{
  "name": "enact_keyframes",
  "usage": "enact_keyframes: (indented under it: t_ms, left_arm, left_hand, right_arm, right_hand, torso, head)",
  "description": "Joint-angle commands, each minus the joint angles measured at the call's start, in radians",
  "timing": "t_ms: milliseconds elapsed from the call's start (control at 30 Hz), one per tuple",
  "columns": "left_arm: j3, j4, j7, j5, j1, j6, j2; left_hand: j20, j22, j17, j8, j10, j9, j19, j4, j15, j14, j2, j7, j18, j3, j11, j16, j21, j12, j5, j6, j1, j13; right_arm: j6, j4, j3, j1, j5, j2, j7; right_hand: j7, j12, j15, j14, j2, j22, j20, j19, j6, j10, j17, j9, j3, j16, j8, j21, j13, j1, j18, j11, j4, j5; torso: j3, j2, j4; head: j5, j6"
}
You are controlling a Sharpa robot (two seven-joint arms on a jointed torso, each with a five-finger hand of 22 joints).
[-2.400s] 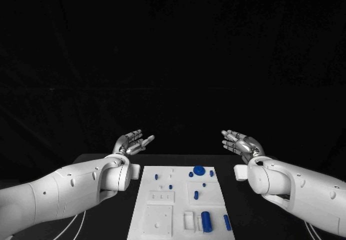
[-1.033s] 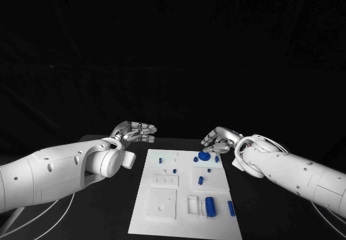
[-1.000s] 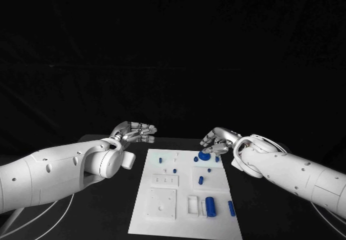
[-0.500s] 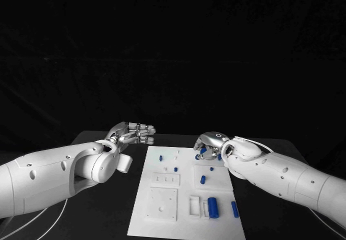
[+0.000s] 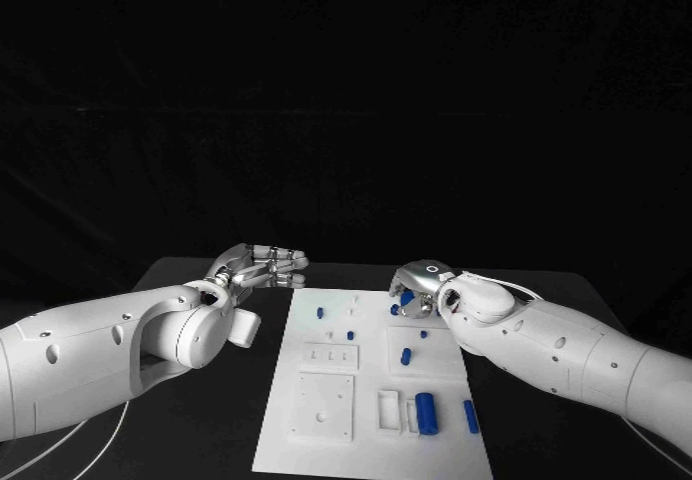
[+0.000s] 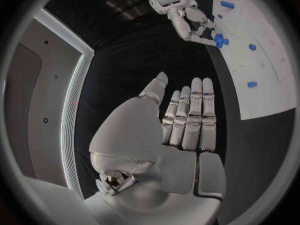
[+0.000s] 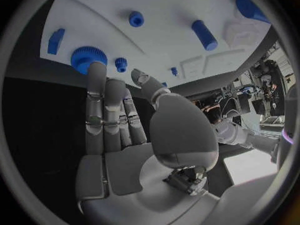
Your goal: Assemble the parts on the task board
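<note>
- The task board (image 5: 372, 400) lies lengthwise in the middle of the black table (image 5: 577, 300), its far edge near the table's far edge, with bare dark table along both long sides.
- The right hand (image 5: 415, 285) hangs over the board's far right corner, fingers curled towards the thumb; one fingertip (image 7: 95, 69) touches the round knurled blue part (image 7: 83, 58) there, and nothing is gripped.
- Just beside that round part stand a small blue peg (image 7: 121, 63) and, nearer the board's edge, a blue oblong part (image 7: 55, 40).
- The left hand (image 5: 257, 267) is off the board, above bare table beyond the board's far left corner; in the left wrist view its fingers (image 6: 194, 116) lie straight and side by side, thumb apart, holding nothing.
- The two hands are well apart, with the board's far edge between them.
- At the near right of the board a large blue cylinder (image 5: 427, 411) lies beside a slim blue bar (image 5: 470, 416) close to the right edge.
- Small blue parts (image 5: 407, 355) dot the board's middle; its left half carries white raised blocks (image 5: 323, 405).
</note>
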Motion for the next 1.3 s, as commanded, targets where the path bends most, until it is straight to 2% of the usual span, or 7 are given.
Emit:
enact_keyframes:
  t_ms: [33, 367, 467, 533, 867, 1067, 1300]
  left_arm:
    - [0.002, 0.004, 0.003, -0.006, 0.004, 0.018, 0.001]
    - [0.003, 0.010, 0.001, -0.011, 0.009, 0.020, -0.001]
    - [0.003, 0.012, 0.000, -0.012, 0.009, 0.018, -0.002]
    - [0.003, 0.013, 0.000, -0.013, 0.010, 0.016, -0.001]
    - [0.004, 0.016, -0.003, -0.018, 0.014, 0.012, -0.003]
    - [0.004, 0.015, -0.004, -0.019, 0.015, 0.014, -0.003]
    - [0.004, 0.013, -0.006, -0.019, 0.015, 0.015, -0.002]
  left_hand:
    - [0.003, -0.001, 0.000, 0.001, -0.007, 0.001, -0.005, 0.001, 0.006, 0.002, 0.004, 0.001, -0.007, -0.006, -0.002, -0.005, 0.003, 0.005, -0.004, -0.010, -0.008, 0.001]
    - [0.003, -0.004, 0.000, 0.001, -0.009, 0.001, -0.005, 0.001, 0.006, 0.001, 0.005, 0.001, -0.007, -0.008, -0.001, -0.005, 0.003, 0.005, -0.004, -0.011, -0.008, 0.001]
    - [0.003, -0.004, 0.000, 0.001, -0.009, 0.001, -0.005, 0.001, 0.006, 0.001, 0.005, 0.001, -0.007, -0.008, -0.001, -0.005, 0.003, 0.005, -0.004, -0.011, -0.008, 0.001]
    - [0.003, -0.006, 0.000, 0.001, -0.017, 0.001, -0.004, 0.001, 0.007, 0.001, 0.005, 0.001, -0.007, -0.010, 0.001, -0.005, 0.003, 0.005, -0.004, -0.010, -0.006, 0.001]
    - [0.005, -0.010, 0.000, 0.001, -0.030, 0.001, -0.004, -0.001, 0.008, 0.001, 0.005, 0.002, -0.006, -0.014, 0.004, -0.005, 0.003, 0.005, -0.005, -0.011, -0.005, 0.001]
    - [0.005, -0.011, 0.000, 0.001, -0.030, 0.001, -0.004, -0.001, 0.008, 0.001, 0.005, 0.002, -0.006, -0.015, 0.004, -0.004, 0.004, 0.005, -0.007, -0.010, -0.005, 0.001]
    - [0.005, -0.012, 0.000, 0.001, -0.030, 0.001, -0.004, -0.001, 0.008, 0.001, 0.005, 0.002, -0.006, -0.015, 0.004, -0.004, 0.004, 0.005, -0.007, -0.010, -0.004, 0.001]
  right_arm:
    - [0.015, -0.006, 0.000, 0.000, -0.051, 0.004, -0.024]
    - [0.023, -0.030, 0.000, 0.000, -0.056, 0.016, -0.019]
    - [0.028, -0.034, 0.000, 0.000, -0.056, 0.020, -0.017]
    - [0.035, -0.038, 0.000, 0.000, -0.054, 0.022, -0.015]
    - [0.051, -0.048, 0.000, 0.000, -0.049, 0.029, -0.007]
    - [0.056, -0.049, 0.000, 0.000, -0.056, 0.028, -0.011]
    - [0.057, -0.046, 0.000, 0.000, -0.067, 0.027, -0.017]
  right_hand:
    - [-0.005, 0.004, -0.002, -0.006, -0.007, 0.008, -0.001, 0.007, 0.002, -0.006, -0.003, 0.000, 0.012, 0.006, 0.004, -0.010, 0.001, -0.003, 0.017, 0.002, 0.000, -0.005]
    - [-0.005, 0.004, -0.002, -0.008, -0.006, 0.048, -0.002, 0.014, 0.008, 0.001, -0.007, 0.000, 0.056, 0.014, 0.005, -0.033, 0.000, -0.013, 0.018, 0.001, 0.002, -0.024]
    - [-0.005, 0.005, -0.002, -0.008, -0.003, 0.056, -0.002, 0.015, 0.011, 0.004, -0.007, 0.000, 0.069, 0.015, 0.005, -0.038, 0.000, -0.016, 0.018, 0.001, 0.004, -0.036]
    - [-0.005, 0.004, -0.002, -0.008, -0.002, 0.061, -0.002, 0.016, 0.012, 0.005, -0.007, 0.000, 0.078, 0.015, 0.005, -0.042, 0.000, -0.019, 0.018, 0.000, 0.005, -0.042]
    - [-0.004, 0.004, -0.004, -0.009, 0.007, 0.084, -0.004, 0.020, 0.028, 0.027, -0.006, 0.001, 0.125, 0.020, 0.005, -0.053, 0.000, -0.029, 0.017, -0.003, 0.012, -0.063]
    - [0.000, 0.004, -0.015, -0.010, 0.015, 0.110, -0.014, 0.020, 0.066, 0.080, -0.003, 0.003, 0.167, 0.024, 0.006, -0.042, 0.001, -0.030, 0.012, -0.016, 0.013, -0.074]
    - [0.000, 0.005, -0.019, -0.011, 0.011, 0.163, -0.019, 0.010, 0.079, 0.095, -0.001, 0.003, 0.193, 0.024, 0.006, -0.025, 0.001, -0.030, 0.007, -0.020, 0.014, -0.072]
  torso:
    - [0.0004, 0.008, 0.0030]
    - [-0.0041, 0.023, 0.0147]
    - [-0.0064, 0.028, 0.0175]
    - [-0.0075, 0.031, 0.0190]
    - [-0.0129, 0.042, 0.0235]
    - [-0.0146, 0.045, 0.0232]
    - [-0.0156, 0.050, 0.0246]
  head:
    - [-0.005, 0.000]
    - [-0.011, 0.004]
    - [-0.014, 0.004]
    - [-0.017, -0.001]
    - [-0.025, -0.001]
    - [-0.025, 0.002]
    - [-0.024, 0.007]
